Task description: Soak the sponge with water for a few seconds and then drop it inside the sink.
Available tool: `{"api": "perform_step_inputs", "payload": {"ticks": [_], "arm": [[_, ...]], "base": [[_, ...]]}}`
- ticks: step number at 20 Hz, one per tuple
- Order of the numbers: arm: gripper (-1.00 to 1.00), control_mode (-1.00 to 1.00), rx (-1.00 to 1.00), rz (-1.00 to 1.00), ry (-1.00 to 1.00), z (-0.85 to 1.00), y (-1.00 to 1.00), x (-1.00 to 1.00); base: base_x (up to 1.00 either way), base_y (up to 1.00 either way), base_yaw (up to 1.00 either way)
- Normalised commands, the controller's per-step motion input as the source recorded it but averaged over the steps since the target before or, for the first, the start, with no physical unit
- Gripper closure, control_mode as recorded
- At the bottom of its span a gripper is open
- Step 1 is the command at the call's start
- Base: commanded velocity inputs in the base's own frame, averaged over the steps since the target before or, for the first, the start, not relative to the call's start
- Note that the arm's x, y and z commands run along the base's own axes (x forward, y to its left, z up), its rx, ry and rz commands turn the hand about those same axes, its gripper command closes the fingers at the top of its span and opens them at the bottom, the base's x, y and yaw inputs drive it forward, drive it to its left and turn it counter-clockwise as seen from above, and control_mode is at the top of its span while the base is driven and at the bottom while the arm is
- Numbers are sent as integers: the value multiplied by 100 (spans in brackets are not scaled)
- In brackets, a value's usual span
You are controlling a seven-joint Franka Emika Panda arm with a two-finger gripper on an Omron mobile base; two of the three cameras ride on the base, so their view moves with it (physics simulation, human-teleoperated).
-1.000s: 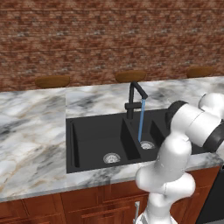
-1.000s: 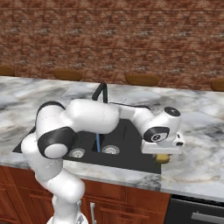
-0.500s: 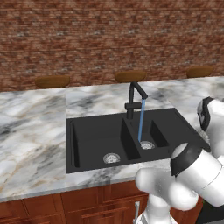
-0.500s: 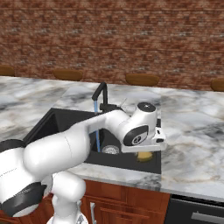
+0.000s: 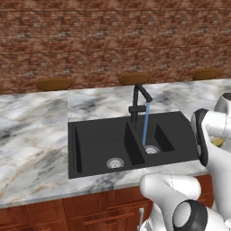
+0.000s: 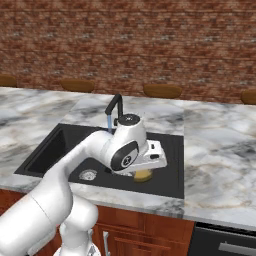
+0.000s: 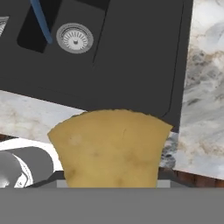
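Observation:
My gripper [image 6: 144, 170] is shut on the yellow sponge [image 6: 142, 176], which hangs well above the right-hand part of the black sink [image 6: 167, 182], near its front edge. The hand view has the sponge [image 7: 111, 148] large at the bottom, with the sink [image 7: 131, 57] and a round silver drain [image 7: 75, 38] beyond it. The water [image 5: 145, 124] runs as a thin blue stream from the black faucet [image 5: 137, 101] into the narrower basin, to the left of the sponge and apart from it. A sliver of sponge [image 5: 218, 142] peeks out from behind the arm.
Marble counter [image 5: 31, 135] surrounds the sink on all sides. A brick wall [image 5: 113, 40] rises behind it, with brown round seats [image 5: 54, 84] along the back edge. Wooden cabinet fronts [image 6: 165, 230] and a dark appliance [image 6: 225, 245] sit under the counter.
The arm has swung from over the counter at the sink's right edge toward the basins, carrying the sponge with it. The water keeps running.

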Motion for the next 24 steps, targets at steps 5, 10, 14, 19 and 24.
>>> {"api": "perform_step_inputs", "payload": {"ticks": [5,10,14,19,24], "arm": [[100,-100,-3,-2,-4,23,35,0],[100,-100,0,-10,-5,14,41,0],[100,-100,0,-18,-5,10,31,0],[100,-100,5,-22,-8,1,14,0],[100,-100,7,-19,-12,0,19,0]], "base": [[0,0,0],[0,0,0],[0,0,0],[0,0,0],[0,0,0]]}}
